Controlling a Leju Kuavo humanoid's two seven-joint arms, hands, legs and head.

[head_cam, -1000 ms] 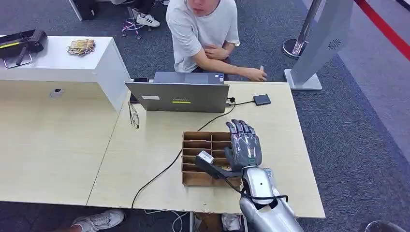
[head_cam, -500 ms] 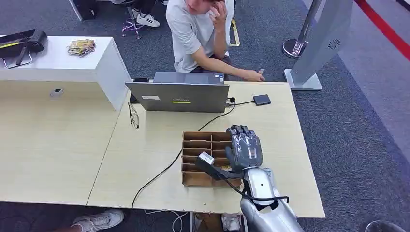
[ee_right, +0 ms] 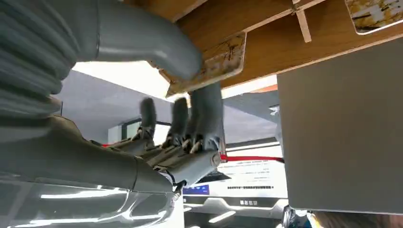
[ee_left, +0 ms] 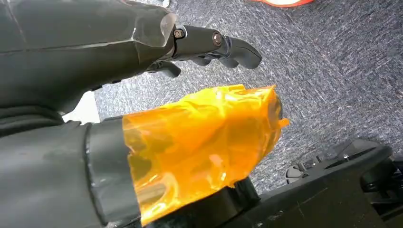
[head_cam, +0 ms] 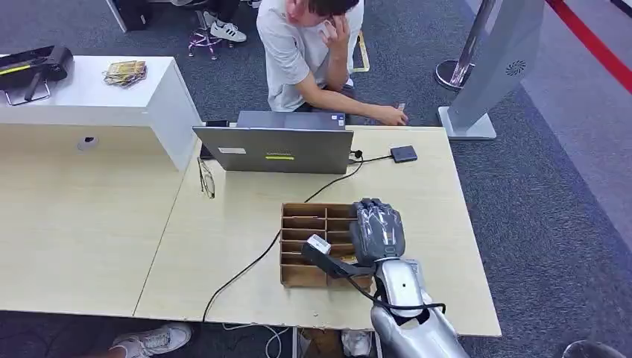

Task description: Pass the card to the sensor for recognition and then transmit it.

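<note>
The right hand [ee_right: 190, 128] is pinching a card [ee_right: 214, 61] between thumb and fingers, over the wooden slotted box [head_cam: 313, 224] on the table [head_cam: 223, 246]. The card looks thin, stiff, light and slippery, best gripped flat near one end. The left hand [ee_left: 209, 45] is hanging, holding nothing.

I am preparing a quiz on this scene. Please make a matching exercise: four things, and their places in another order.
Things:
1. laptop
2. wooden organizer
3. glasses
4. right hand

Places:
A. over the organizer's right side
B. beside the laptop's left corner
C. at the table's far edge, before the person
D. near the table's front edge

Pairs: 1-C, 2-D, 3-B, 4-A
</note>
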